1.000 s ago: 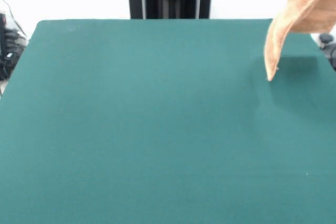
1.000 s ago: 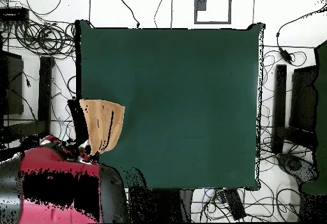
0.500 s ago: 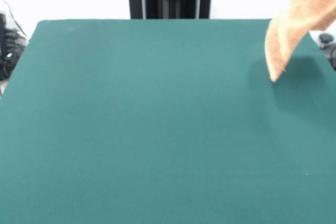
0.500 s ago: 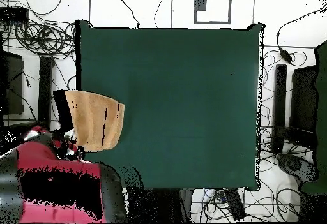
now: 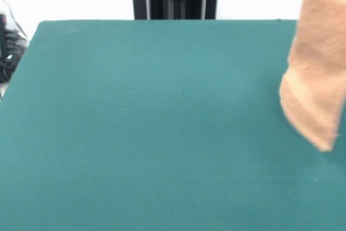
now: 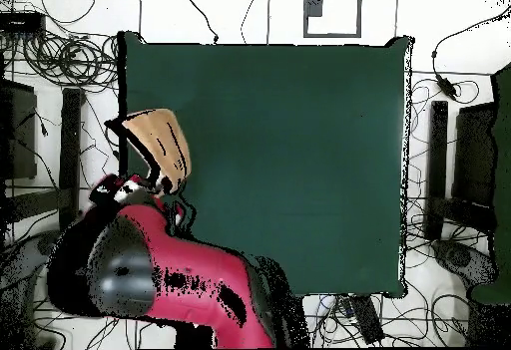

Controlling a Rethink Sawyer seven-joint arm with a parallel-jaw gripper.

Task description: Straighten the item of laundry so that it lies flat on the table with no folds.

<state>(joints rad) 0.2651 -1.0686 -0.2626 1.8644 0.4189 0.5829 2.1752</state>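
My end effector [image 6: 140,181] sits at the tabletop's edge in the overhead view, mostly hidden under my red arm [image 6: 170,276], so I cannot tell how it is set; the towel [image 5: 316,63] hangs from up there, which suggests I have it, but the hold itself is not visible. In the front view the towel drops from the top of the picture at the tabletop's right edge, doubled on itself, its lowest corner near the felt; whether it touches I cannot tell. From above, the towel [image 6: 160,147] straddles the tabletop's [image 6: 289,157] left edge, part over green, part past it.

The risk, as I judge it: I am working right on the edge. Let go here and part of the cloth could slide off the side, or land bunched with the fold locked in. A quick lowering would pile it onto its own corner rather than lay it out. The cables [image 6: 60,57] on the floor beside that edge would catch anything that falls. The broad open felt toward the tabletop's middle looks the safer place to spread it.
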